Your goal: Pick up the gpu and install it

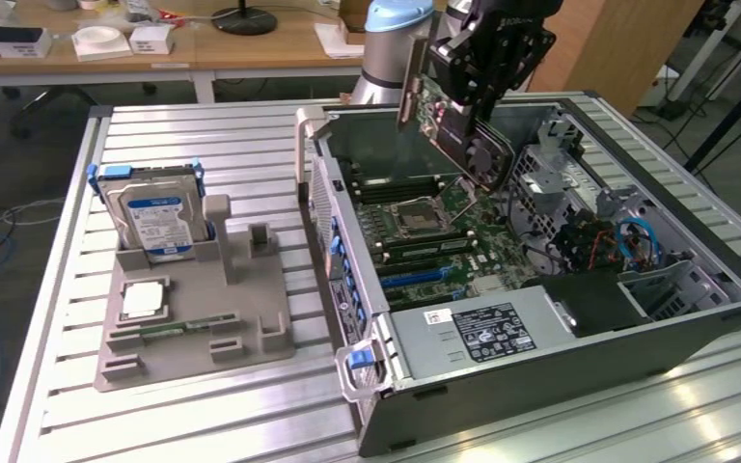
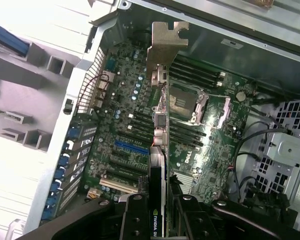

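The gpu (image 1: 458,143), a thin flat rectangular card with a black face, green circuit-board back and silver metal end bracket (image 2: 166,42), is gripped by the black hand (image 1: 474,96); the jaws are drawn partway together and clamped on the card's upper edge. The card is held in the air, tilted, above the green motherboard (image 1: 474,236) of the open dark-grey computer case (image 1: 679,318), toward the case's twelve o'clock end in the exterior view; the lower edge is judged to be kept downward so that it can meet a slot. In the wrist view the card is seen edge-on, near the blue and black expansion slots (image 2: 130,147); no contact is visible. At nine o'clock of the case, a silver hard drive with a blue-white label (image 1: 158,217) is stood upright in a grey plastic holder (image 1: 216,328) on the slatted metal table (image 1: 178,135), well apart from the work.
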You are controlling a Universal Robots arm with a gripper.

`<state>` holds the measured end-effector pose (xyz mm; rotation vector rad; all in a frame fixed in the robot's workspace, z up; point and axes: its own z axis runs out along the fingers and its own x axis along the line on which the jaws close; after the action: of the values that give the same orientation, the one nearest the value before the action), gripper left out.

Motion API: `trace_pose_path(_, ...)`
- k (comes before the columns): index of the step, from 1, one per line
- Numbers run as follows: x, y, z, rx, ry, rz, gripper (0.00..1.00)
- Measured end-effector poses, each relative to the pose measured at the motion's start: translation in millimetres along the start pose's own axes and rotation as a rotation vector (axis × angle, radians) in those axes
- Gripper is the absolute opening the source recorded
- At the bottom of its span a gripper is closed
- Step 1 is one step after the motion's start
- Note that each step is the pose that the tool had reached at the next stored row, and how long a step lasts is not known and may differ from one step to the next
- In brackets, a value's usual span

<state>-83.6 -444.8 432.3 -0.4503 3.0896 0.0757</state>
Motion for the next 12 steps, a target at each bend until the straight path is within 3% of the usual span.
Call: trace_pose_path(12,0.0,0.0,0.4,-0.0009,0.0017,-0.038,0.26)
